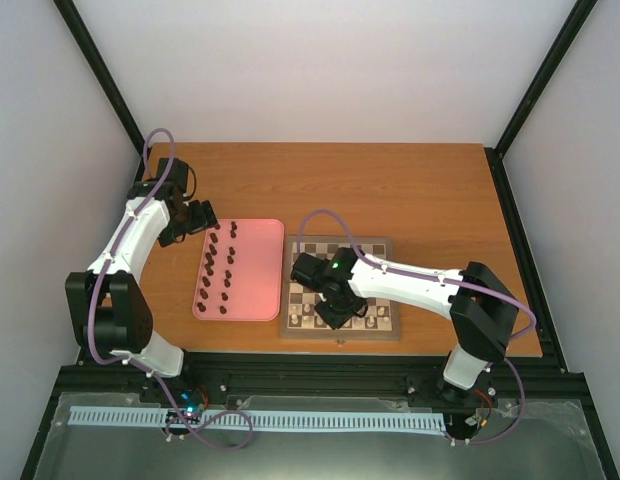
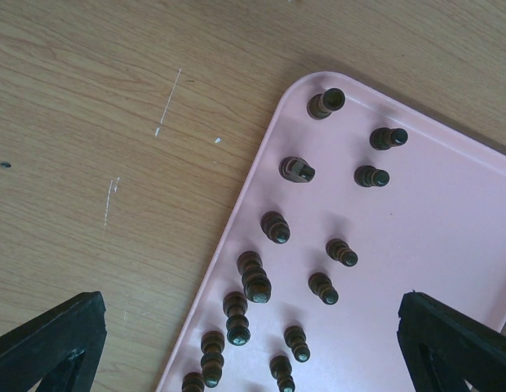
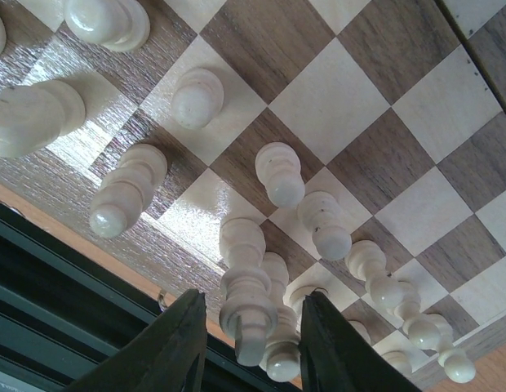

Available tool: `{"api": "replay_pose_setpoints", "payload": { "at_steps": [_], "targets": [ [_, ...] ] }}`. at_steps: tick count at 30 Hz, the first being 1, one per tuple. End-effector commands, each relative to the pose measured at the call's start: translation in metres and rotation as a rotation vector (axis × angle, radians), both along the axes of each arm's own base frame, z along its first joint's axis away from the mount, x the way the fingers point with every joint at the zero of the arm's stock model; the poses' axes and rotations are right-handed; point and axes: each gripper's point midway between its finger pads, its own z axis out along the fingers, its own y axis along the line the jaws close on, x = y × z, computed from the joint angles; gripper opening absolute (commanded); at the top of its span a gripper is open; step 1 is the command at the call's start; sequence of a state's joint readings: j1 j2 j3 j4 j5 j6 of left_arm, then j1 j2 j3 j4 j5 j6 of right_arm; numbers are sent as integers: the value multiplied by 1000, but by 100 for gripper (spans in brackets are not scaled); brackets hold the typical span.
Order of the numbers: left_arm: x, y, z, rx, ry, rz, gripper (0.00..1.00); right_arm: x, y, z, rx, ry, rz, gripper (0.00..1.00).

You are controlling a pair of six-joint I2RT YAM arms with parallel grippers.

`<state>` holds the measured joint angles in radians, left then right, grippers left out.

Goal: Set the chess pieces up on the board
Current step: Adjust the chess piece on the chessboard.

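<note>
**White ranks filling at the near edge, dark men parked on the tray**

The right fingers hang low over the near edge of the board, slightly spread, one on each side of a cream piece; a sliver of gap shows on both sides, so they bracket it rather than pinch it; whether it stands firmly on its square I cannot tell. The other cream pieces stand in two rows along that near side, which fits white's home ranks; the squares farther in are bare in the wrist view. This low, straddling pose suits setting one man down or straightening it without knocking its close neighbours.

The left fingers are spread wide with nothing between them, above the far-left corner of the pink tray; the dark pieces sit there in loose rows, apart from each other. The pose probably lines up a pick, since the dark side is not yet set; the tray lies on the bench just left of the board
</note>
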<state>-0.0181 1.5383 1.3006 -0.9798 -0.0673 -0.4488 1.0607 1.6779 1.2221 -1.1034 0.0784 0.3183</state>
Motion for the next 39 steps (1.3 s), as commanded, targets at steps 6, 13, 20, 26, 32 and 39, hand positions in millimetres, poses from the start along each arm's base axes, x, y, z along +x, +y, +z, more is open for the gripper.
{"api": "replay_pose_setpoints", "payload": {
  "at_steps": [6,13,20,26,32,39],
  "targets": [
    [12,0,6,8,-23,-10,100,8,4,1,-9,-25,12,34],
    [14,0,7,10,-22,-8,100,13,7,7,0,-53,21,34],
    [14,1,7,16,-21,-7,100,12,8,6,8,-42,37,33],
    [14,2,6,19,-17,-5,100,10,11,8,28,-34,49,26],
    [14,2,5,19,-15,-5,100,9,11,8,33,-31,53,21],
    [14,2,6,19,-17,-6,100,9,18,18,80,-36,68,19]
  ]
}}
